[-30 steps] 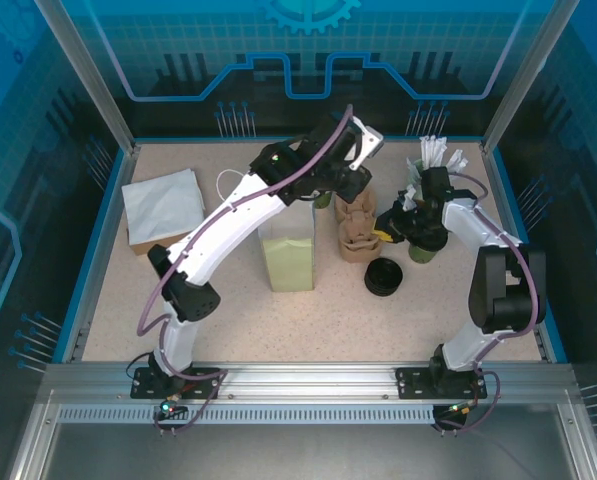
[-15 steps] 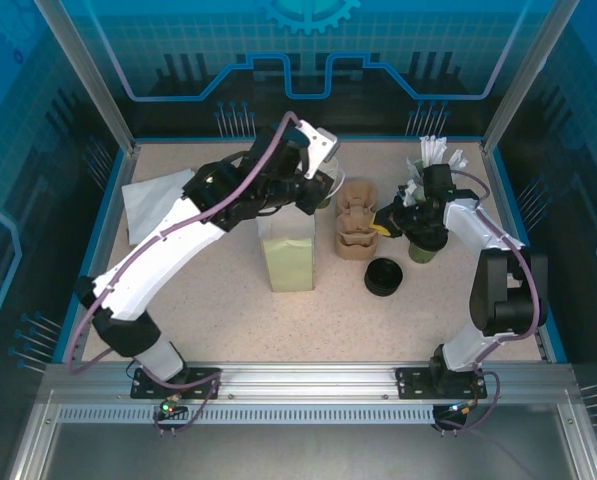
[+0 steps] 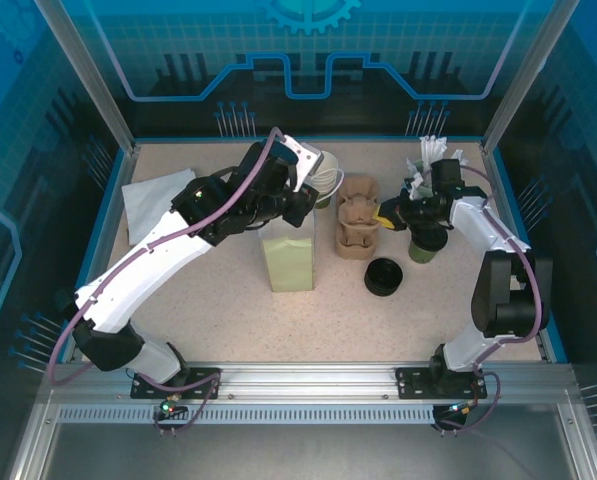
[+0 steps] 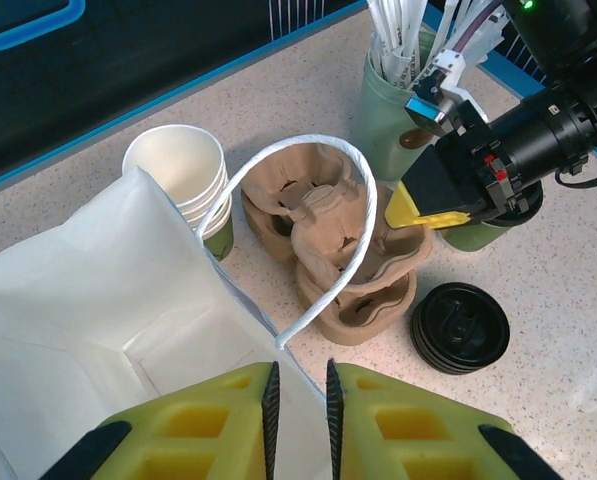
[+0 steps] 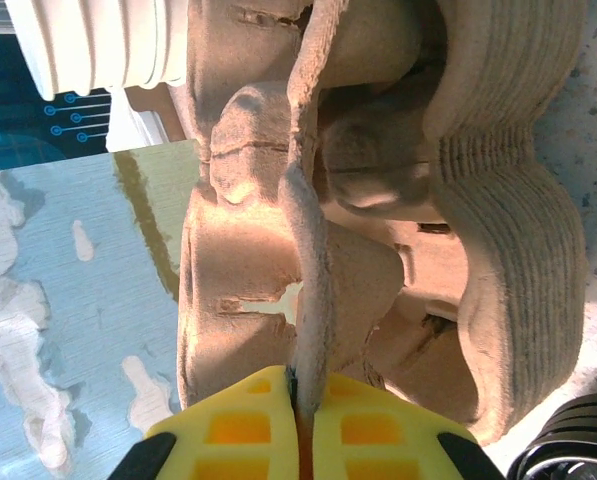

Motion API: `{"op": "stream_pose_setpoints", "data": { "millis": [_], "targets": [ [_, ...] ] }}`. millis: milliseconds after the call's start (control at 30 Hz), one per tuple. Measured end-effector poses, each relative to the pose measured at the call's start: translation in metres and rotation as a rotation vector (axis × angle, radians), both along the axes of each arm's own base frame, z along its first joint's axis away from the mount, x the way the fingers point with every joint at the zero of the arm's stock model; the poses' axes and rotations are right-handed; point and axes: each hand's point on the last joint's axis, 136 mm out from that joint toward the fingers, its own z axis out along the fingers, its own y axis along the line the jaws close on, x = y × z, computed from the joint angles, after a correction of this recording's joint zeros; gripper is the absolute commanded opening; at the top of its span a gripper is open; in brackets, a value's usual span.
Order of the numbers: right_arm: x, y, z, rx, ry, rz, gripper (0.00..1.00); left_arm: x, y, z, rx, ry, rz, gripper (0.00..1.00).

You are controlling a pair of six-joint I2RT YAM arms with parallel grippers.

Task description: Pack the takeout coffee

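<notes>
Task thing: carrier (image 5: 378,200), the top one of a nested brown pulp stack, on the table just right of the bag (image 3: 288,250).
Right gripper (image 5: 303,410): jaws clamped on the carrier's thin centre ridge, about halfway along its length.
Left gripper (image 4: 298,375): over the bag's mouth, fingers almost together with a slim gap; the bag's rim and white handle loop run up to that gap, but I cannot tell whether they are pinched.
Key relation: the bag mouth lies to the left of the held carrier, close beside it but not touching.
Long axes: carrier and bag mouth both run near to far, roughly parallel, so likely no turn is needed.
Nearer arm: the right arm has the carrier; the left is at the bag.
Likely next move: lift the top carrier off the stack, carry it left, lower it in.
Risk: lower carriers may cling and rise with it.
Neighbours: cups (image 4: 178,170) behind the bag, lids (image 4: 460,325) in front of the carrier.
</notes>
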Motion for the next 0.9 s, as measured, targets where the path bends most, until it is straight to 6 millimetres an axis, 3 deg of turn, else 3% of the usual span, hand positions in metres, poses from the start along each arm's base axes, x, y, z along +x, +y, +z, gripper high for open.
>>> {"op": "stream_pose_setpoints", "data": {
  "millis": [233, 567, 733, 900],
  "targets": [
    [0.008, -0.004, 0.031, -0.010, -0.076, -0.002, 0.07, -0.004, 0.009, 0.011, -0.055, -0.017, 0.041, 0.44],
    [-0.012, -0.010, 0.099, -0.038, -0.281, -0.023, 0.08, -0.031, 0.028, 0.042, -0.329, -0.038, 0.096, 0.47],
    [-0.027, -0.011, 0.142, -0.047, -0.418, -0.030, 0.07, -0.035, 0.012, 0.056, -0.454, -0.004, 0.053, 0.57],
    [-0.042, -0.012, 0.191, -0.059, -0.578, -0.043, 0.07, -0.026, -0.020, 0.059, -0.513, 0.061, -0.003, 0.59]
  ]
}}
